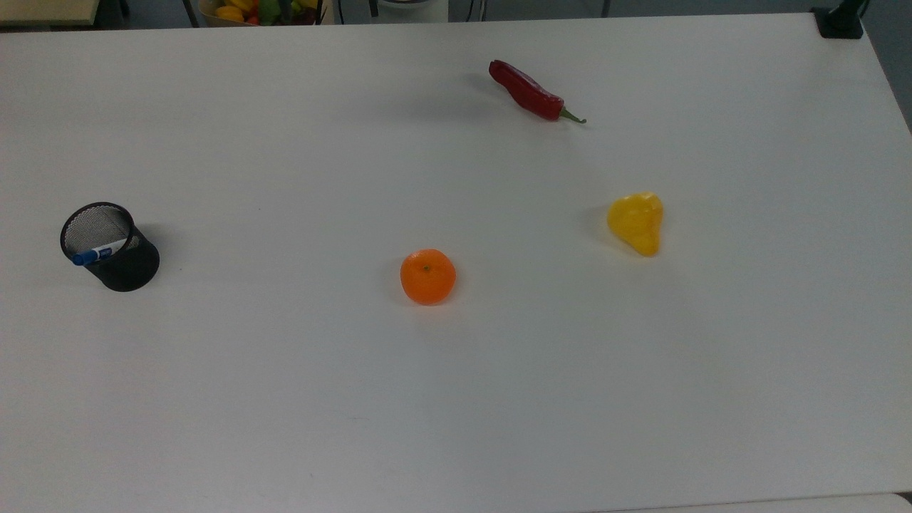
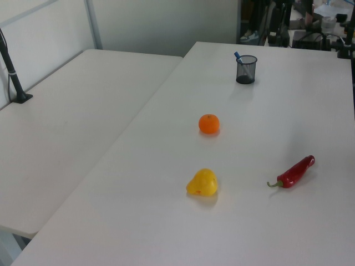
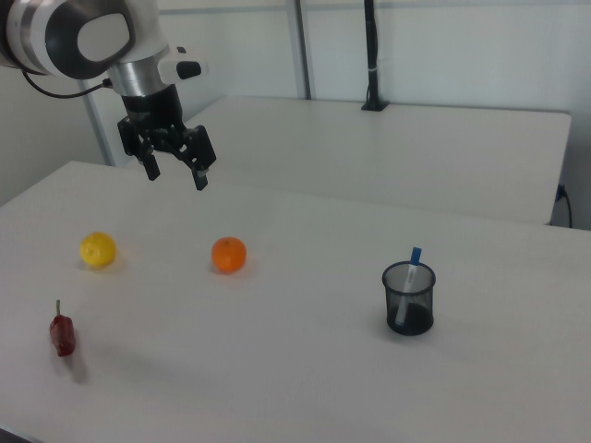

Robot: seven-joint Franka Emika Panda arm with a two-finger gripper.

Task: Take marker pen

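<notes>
The end effector (image 3: 174, 173) is hanging in the air with its fingers spread apart, gripping nothing, above the counter (image 3: 277, 369). The marker pen (image 3: 407, 283) is standing tilted inside a black mesh cup (image 3: 409, 298), blue cap up, near the top view's left edge, well apart from an orange (image 3: 228, 255).

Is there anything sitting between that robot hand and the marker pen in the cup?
In the right view, the hand hangs above the table, open. The orange sits roughly between it and the marker pen, which stands in the black mesh cup.
</notes>
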